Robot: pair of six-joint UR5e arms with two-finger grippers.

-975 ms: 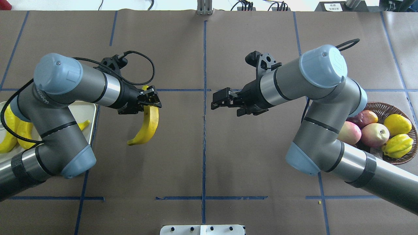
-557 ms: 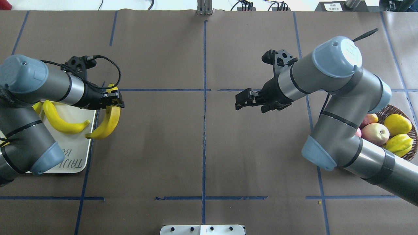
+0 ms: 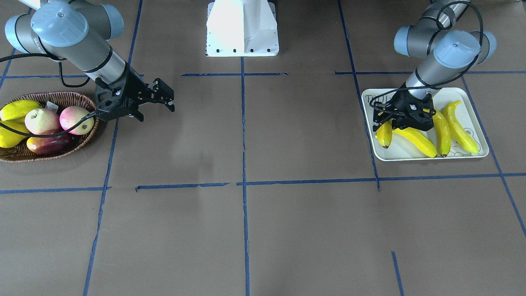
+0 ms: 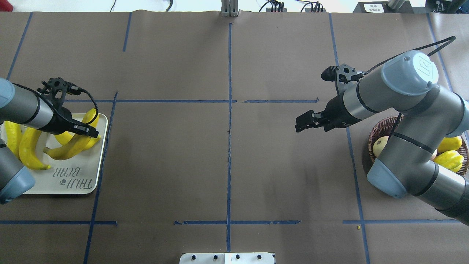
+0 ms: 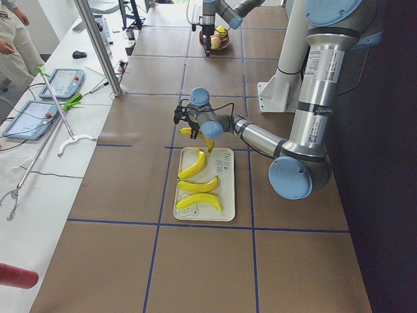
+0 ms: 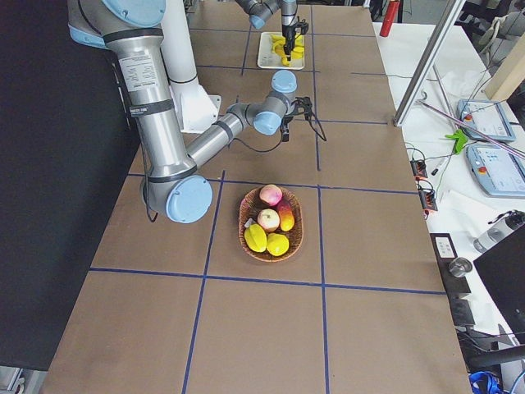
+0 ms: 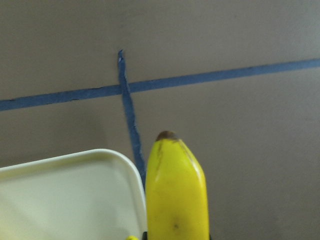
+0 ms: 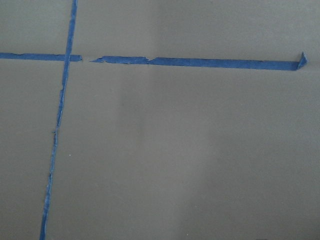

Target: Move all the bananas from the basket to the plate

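Note:
My left gripper [image 4: 89, 132] is shut on a yellow banana [image 4: 62, 152] and holds it low over the right part of the white plate [image 4: 55, 183]. In the left wrist view this banana's dark-tipped end [image 7: 175, 195] reaches past the plate's corner [image 7: 75, 190]. Whether it touches the plate I cannot tell. In the front-facing view the held banana [image 3: 385, 133] hangs at the plate's [image 3: 411, 156] edge, with three more bananas [image 3: 441, 131] lying on it. My right gripper [image 4: 303, 124] is open, holding nothing, left of the wicker basket [image 4: 373, 134]. No banana shows in the basket [image 3: 74, 96].
The basket holds yellow mango-like fruits [image 4: 449, 161] and pink-red round fruits [image 3: 76, 119]. The white robot base [image 3: 242, 28] stands at the table's middle edge. Blue tape lines cross the brown table. A person [image 5: 13, 39] and tablets are beside the far table end.
My left arm carried the banana leftward from near the table's middle to over the plate. My right arm drew back to the right toward the basket, gripper still open.

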